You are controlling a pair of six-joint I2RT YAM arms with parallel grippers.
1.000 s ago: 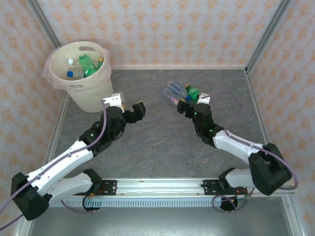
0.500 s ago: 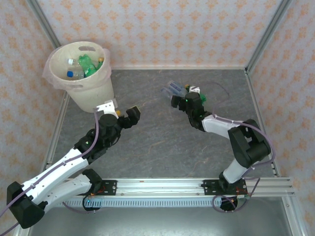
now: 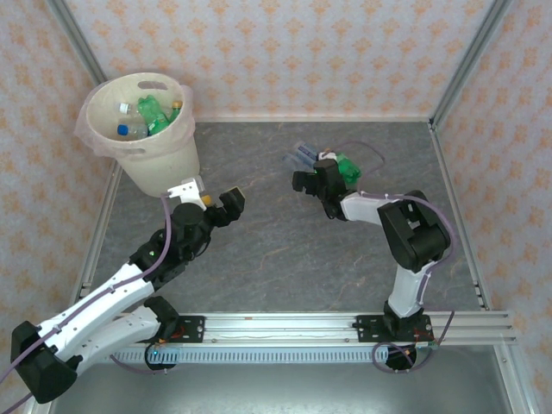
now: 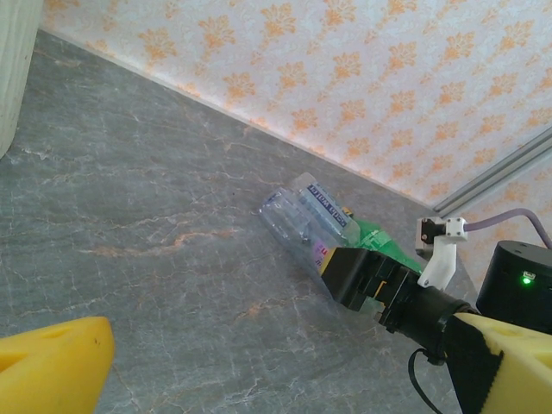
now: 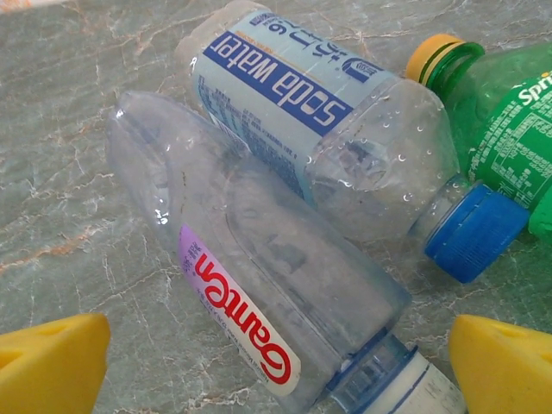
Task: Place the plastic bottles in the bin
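1. Cream plastic bin [image 3: 168, 172] stands at the far-left corner of the grey stone-look table [image 3: 276, 259], with a thin translucent liner [image 3: 85, 122] folded over its rim. Plastic bottles [image 3: 148, 116] lie inside, some clear w/ blue caps, some green. Their labels are too small to read.
2. Three more bottles lie on their sides at far-centre of the table, packed together and well apart from the bin.
3. Soda-water bottle [image 5: 319, 129]: clear and dented, w/ a blue label reading "soda water" in white. The smaller script beside it is not legible. Its blue cap [image 5: 474, 228] points toward the green bottle.
4. Ganten bottle [image 5: 267, 285]: clear, touching the soda-water bottle along its side. It has red "Ganten" lettering on a white and purple label. Its cap end is cut off by the bottom edge of the right wrist view.
5. Green bottle [image 5: 509, 121]: yellow cap, label beginning "Spri", the rest cut off at the frame edge.
6. Right gripper [image 5: 276, 371]: yellow tips spread wide, one on either side of the Ganten bottle's neck. No contact is visible and it grips nothing. In the top view its body hides part of the pile.
7. Left gripper [image 3: 228, 205]: jaws spread wide and empty, above bare table near the bin's base. In the left wrist view its yellow pads are cut off at the lower corners.
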